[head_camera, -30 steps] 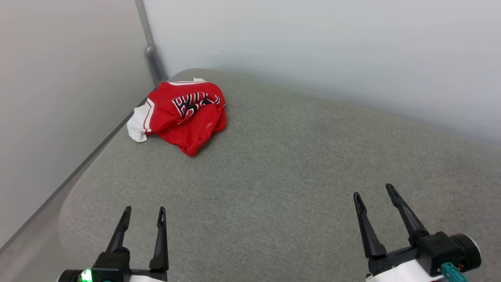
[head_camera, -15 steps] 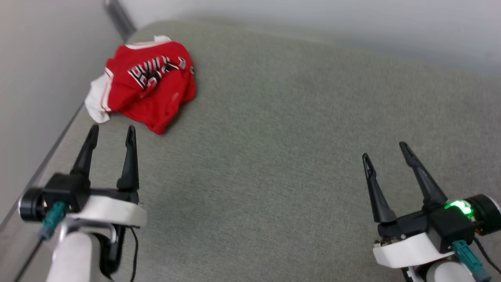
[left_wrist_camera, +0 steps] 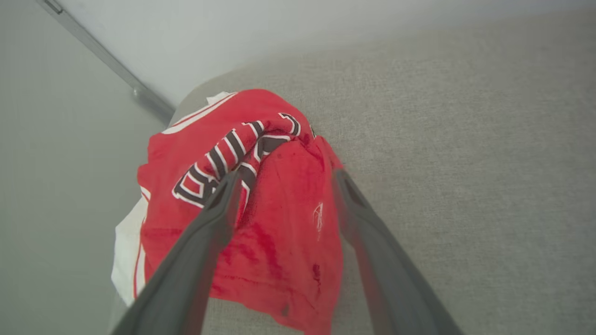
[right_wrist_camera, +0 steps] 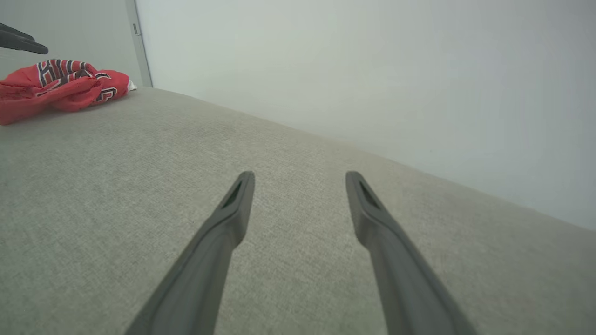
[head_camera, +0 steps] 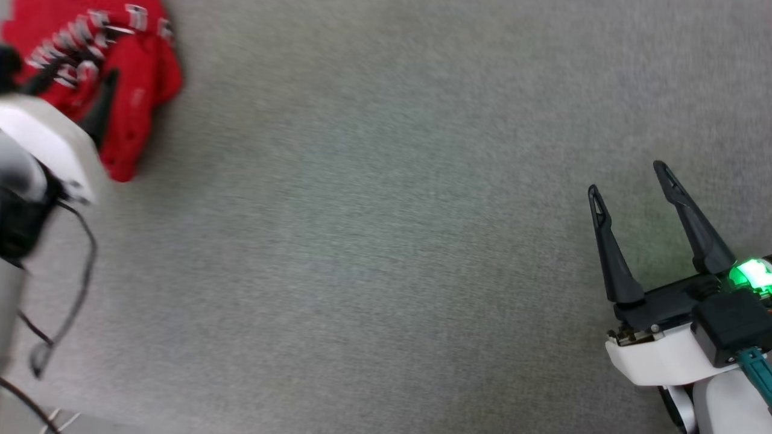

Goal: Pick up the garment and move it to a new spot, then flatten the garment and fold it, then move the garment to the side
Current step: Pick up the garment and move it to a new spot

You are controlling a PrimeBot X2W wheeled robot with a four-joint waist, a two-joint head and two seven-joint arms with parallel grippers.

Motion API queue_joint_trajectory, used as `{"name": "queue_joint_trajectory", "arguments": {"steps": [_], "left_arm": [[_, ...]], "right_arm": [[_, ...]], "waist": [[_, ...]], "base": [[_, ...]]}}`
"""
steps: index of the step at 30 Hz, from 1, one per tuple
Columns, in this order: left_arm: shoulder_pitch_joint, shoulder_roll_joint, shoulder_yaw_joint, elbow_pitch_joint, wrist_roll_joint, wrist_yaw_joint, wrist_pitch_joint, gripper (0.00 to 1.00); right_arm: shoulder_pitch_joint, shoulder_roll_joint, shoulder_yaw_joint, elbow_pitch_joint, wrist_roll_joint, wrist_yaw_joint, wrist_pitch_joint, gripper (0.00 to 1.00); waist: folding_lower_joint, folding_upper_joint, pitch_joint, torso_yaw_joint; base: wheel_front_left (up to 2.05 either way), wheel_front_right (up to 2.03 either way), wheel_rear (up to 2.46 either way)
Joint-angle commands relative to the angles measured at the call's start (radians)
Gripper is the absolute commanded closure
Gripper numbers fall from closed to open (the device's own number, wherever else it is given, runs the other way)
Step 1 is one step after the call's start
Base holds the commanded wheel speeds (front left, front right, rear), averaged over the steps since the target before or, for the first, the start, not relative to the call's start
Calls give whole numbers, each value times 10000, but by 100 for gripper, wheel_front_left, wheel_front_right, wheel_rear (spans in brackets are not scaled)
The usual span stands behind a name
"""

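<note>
The garment (head_camera: 142, 72) is a crumpled red jersey with black white-outlined lettering, lying at the far left corner of the grey cushion (head_camera: 374, 241). My left gripper (head_camera: 60, 65) hangs open just above it. In the left wrist view the left gripper (left_wrist_camera: 285, 177) straddles a red fold of the garment (left_wrist_camera: 191, 135), whose white sleeve pokes out at the lower left. Whether the fingers touch the cloth I cannot tell. My right gripper (head_camera: 627, 178) stands open over bare cushion at the right, far from the garment (right_wrist_camera: 56, 88), as the right wrist view (right_wrist_camera: 300, 177) also shows.
Pale walls (right_wrist_camera: 372, 70) close in the cushion's far side and left side, meeting at a grey metal strip (left_wrist_camera: 107, 60) right behind the garment. A dark cable (head_camera: 84, 265) loops down from my left arm. The cushion's front edge runs along the lower left.
The head camera has tilted down and toward the cushion. My left gripper has reached forward from the near edge to above the garment. Both grippers stay open; the garment has not moved.
</note>
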Motion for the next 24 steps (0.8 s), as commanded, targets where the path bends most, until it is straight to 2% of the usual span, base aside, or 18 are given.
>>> {"name": "queue_joint_trajectory", "arguments": {"steps": [1, 4, 7, 13, 16, 19, 20, 21, 24], "left_arm": [[-295, 186, -37, 69, -212, -4, 237, 0], [-993, 911, -513, 502, -1208, -6, 1882, 0], [-1703, 1436, -404, 1004, -2030, -5, 2930, 0], [-2534, 1718, -41, 1988, -3451, -6, 4655, 0], [-2743, 1827, -11, 2304, -3653, 61, 5166, 0], [-2756, 1679, -173, 2601, -3733, 122, 5618, 0], [-2714, 1582, -246, 2674, -3774, 117, 5732, 59], [-2694, 1485, -286, 2726, -3788, 127, 5775, 100], [-2572, 1310, -347, 2848, -3825, 105, 5624, 100]], "right_arm": [[-151, -72, -12, -81, -33, -3, -21, 0], [-254, -120, -66, -171, 4, -3, -21, 0], [-297, -50, -13, -266, -24, -3, -21, 0], [-318, -20, 28, -298, -137, -4, -10, 0], [-265, -49, -68, -301, -137, -4, 14, 0], [-202, -111, -159, -256, -159, -9, 45, 0], [-191, -124, -178, -240, -168, -9, 48, 0], [-193, -124, -187, -225, -191, -9, 48, 0], [-241, -78, -159, -157, -217, -9, 50, 0]], "waist": [[-3, 0, 681, -568], [-3, 0, 1053, -776], [-3, 0, 1381, -993], [-3, 0, 1900, -1307], [-3, 0, 2114, -1383], [-3, 0, 2223, -1391], [-3, 0, 2242, -1384], [-3, 0, 2252, -1371], [-3, 0, 2165, -1327]], "base": [[0, 0, 0], [0, 0, 0], [0, 0, 0], [0, 0, 0], [0, 0, 0], [0, 0, 0], [0, 0, 0], [0, 0, 0], [0, 0, 0]]}}
